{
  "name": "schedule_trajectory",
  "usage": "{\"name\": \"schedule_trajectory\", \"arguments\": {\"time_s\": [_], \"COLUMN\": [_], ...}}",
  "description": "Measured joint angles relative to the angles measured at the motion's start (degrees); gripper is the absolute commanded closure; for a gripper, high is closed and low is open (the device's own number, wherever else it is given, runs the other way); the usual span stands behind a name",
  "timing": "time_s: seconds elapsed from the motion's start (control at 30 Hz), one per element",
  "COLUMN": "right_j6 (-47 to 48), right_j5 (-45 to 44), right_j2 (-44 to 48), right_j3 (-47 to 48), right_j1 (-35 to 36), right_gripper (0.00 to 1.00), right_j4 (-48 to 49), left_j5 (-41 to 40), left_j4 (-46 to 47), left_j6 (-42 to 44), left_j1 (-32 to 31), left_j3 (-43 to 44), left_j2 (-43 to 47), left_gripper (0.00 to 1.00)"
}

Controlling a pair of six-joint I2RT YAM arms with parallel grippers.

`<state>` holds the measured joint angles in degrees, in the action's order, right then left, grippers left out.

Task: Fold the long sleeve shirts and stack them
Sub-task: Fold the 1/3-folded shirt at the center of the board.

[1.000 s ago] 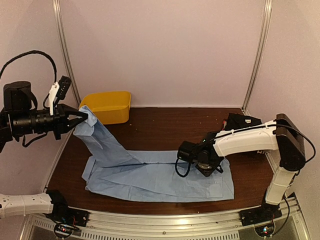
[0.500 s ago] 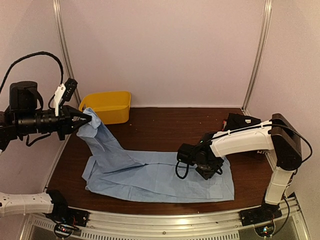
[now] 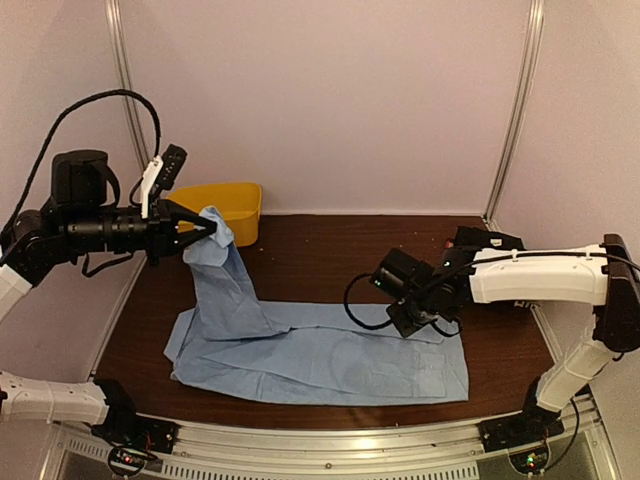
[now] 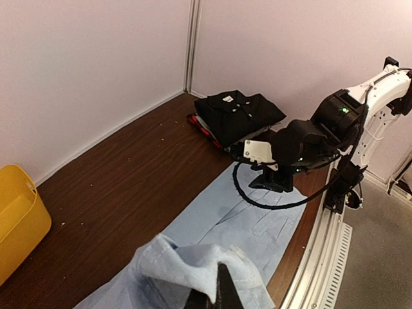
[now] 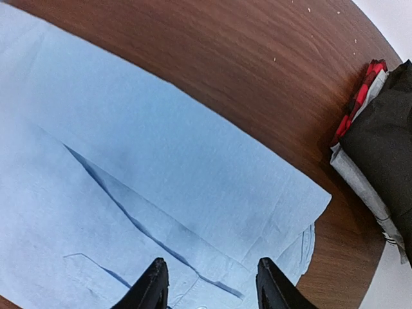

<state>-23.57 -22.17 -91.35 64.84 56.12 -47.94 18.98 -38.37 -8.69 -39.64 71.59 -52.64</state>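
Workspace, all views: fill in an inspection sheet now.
Surface: dark wooden table, scattered small pale specks.
Job's things: light blue shirt spread flat, one end lifted; black shirt folded atop a stack at far right.
Clutter: yellow bin, far left.
Grippers: left gripper shut on the light blue shirt's raised end; right gripper open above the shirt, holding nothing.
Cables: black cable arching over the left arm; another loops at the right wrist.
Surroundings: pale walls; metal rail at near edge.

Tabletop [image 3: 330, 255] seemingly open mid-rear; bin [image 3: 242, 215] rear-left, folded stack [image 4: 238, 116] rear-right.
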Motion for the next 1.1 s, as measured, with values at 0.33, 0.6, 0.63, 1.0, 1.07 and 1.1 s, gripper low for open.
{"name": "schedule_trajectory", "arguments": {"time_s": [0.33,0.6,0.63,1.0,1.07,1.1], "right_j6": [-0.4,-1.8,-2.2,-5.4,-5.6,-5.7], "right_j5": [3.4,4.3,4.4,7.0,7.4,7.6], "right_j2": [7.1,10.7,11.4,15.2,15.2,15.2], "right_j3": [-6.3,-10.8,-11.4,-16.0,-16.2,-16.3], "right_j1": [-4.0,-6.6,-7.0,-7.8,-7.8,-7.8], "right_gripper": [0.53,0.52,0.53,0.53,0.53,0.54], "right_j4": [9.2,11.0,11.3,14.5,14.9,15.3], "left_j5": [7.5,8.3,8.3,9.8,9.6,9.2], "left_j4": [9.7,14.6,15.1,22.6,23.5,23.8], "left_j6": [-2.2,-2.6,-2.6,-4.4,-4.1,-4.3], "left_j1": [-3.9,-10.6,-11.2,-13.3,-13.3,-13.3], "left_j3": [-2.4,-1.6,-1.2,1.0,1.1,1.1], "left_j2": [-17.0,-35.5,-37.7,-47.9,-48.0,-48.0], "left_gripper": [1.0,1.0,1.0,0.43,0.33,0.29]}}
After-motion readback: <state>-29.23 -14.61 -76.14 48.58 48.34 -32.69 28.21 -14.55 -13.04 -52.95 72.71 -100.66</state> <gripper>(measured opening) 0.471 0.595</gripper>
